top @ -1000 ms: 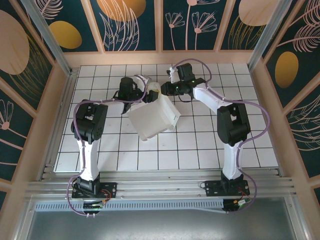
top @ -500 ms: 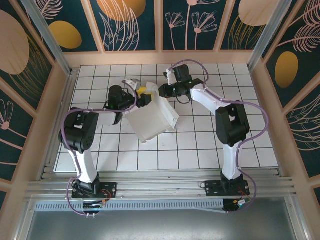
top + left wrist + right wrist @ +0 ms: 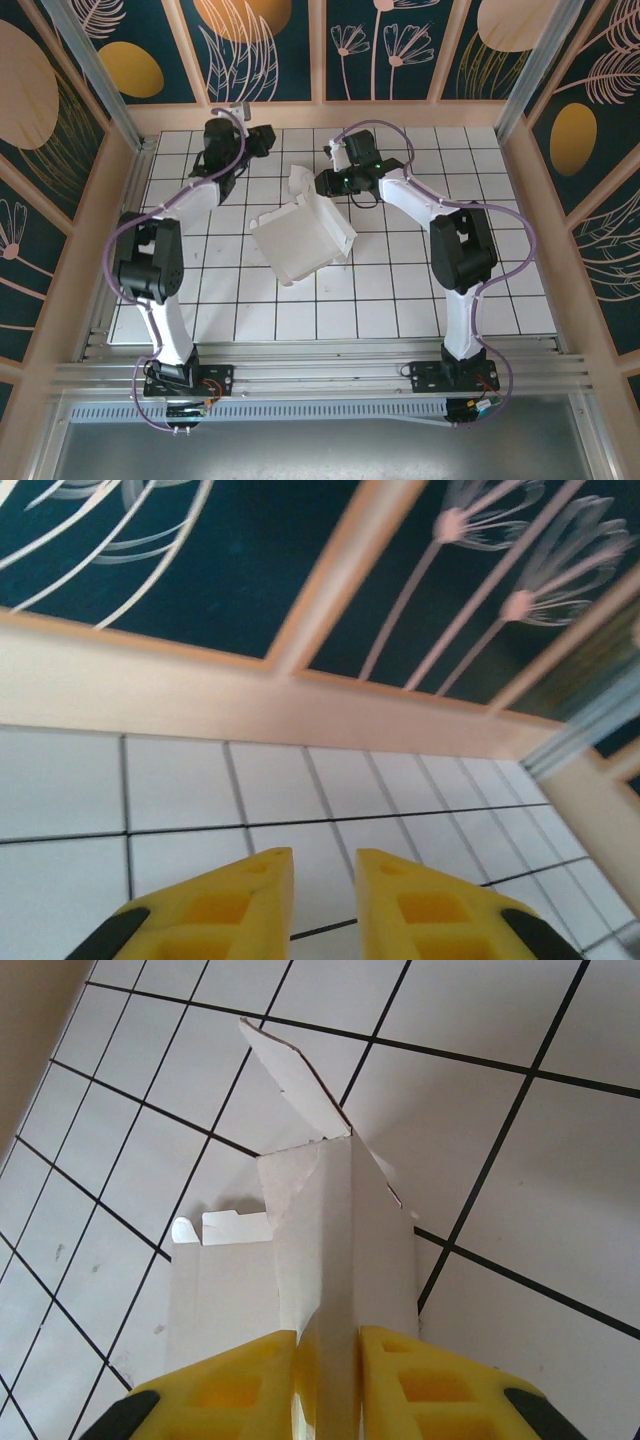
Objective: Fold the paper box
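Observation:
The white paper box (image 3: 305, 238) lies partly folded in the middle of the tiled table, with one loose flap (image 3: 300, 180) standing up at its far side. My right gripper (image 3: 320, 184) reaches it from the right and is shut on a folded wall of the box (image 3: 340, 1240), its yellow fingers (image 3: 420, 1380) pinching the cardboard at either side of my right gripper's tips (image 3: 328, 1338). A curved flap (image 3: 290, 1075) juts out beyond that wall. My left gripper (image 3: 268, 136) hangs far back left near the wall, apart from the box. Its jaws (image 3: 323, 858) stand narrowly open with nothing between them.
The wooden back wall (image 3: 320, 115) runs close behind the left gripper, and its rim (image 3: 200, 695) fills the left wrist view above the tiles. Side walls and metal posts (image 3: 95, 70) bound the grid table (image 3: 400, 300). The arm bases stand at the near edge.
The left gripper let go of the box's far flap and swung away to the back left, its jaws narrowing. The right gripper kept its grip; the box barely shifted.

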Robot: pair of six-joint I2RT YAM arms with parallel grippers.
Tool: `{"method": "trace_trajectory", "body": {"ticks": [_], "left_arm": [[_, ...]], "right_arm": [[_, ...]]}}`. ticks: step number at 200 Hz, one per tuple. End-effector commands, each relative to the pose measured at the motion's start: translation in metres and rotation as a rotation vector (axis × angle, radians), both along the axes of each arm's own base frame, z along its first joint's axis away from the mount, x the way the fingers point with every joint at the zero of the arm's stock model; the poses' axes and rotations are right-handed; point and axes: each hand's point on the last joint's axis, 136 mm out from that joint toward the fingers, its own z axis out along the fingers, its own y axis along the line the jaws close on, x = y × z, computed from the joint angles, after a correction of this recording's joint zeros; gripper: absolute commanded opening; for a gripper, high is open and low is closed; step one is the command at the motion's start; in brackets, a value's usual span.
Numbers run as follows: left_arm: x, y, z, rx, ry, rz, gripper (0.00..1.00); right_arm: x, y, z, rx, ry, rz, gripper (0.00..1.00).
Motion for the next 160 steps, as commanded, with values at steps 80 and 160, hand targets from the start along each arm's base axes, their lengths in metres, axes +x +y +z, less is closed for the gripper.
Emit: {"method": "trace_trajectory", "body": {"ticks": [80, 160], "left_arm": [[-0.007, -0.035, -0.156, 0.011, 0.496, -0.222, 0.20], [-0.047, -0.057, -0.160, -0.039, 0.579, -0.400, 0.13]], "right_arm": [[-0.004, 0.008, -0.006, -0.021, 0.006, 0.022, 0.22], [-0.002, 0.012, -0.007, -0.015, 0.006, 0.019, 0.23]]}}
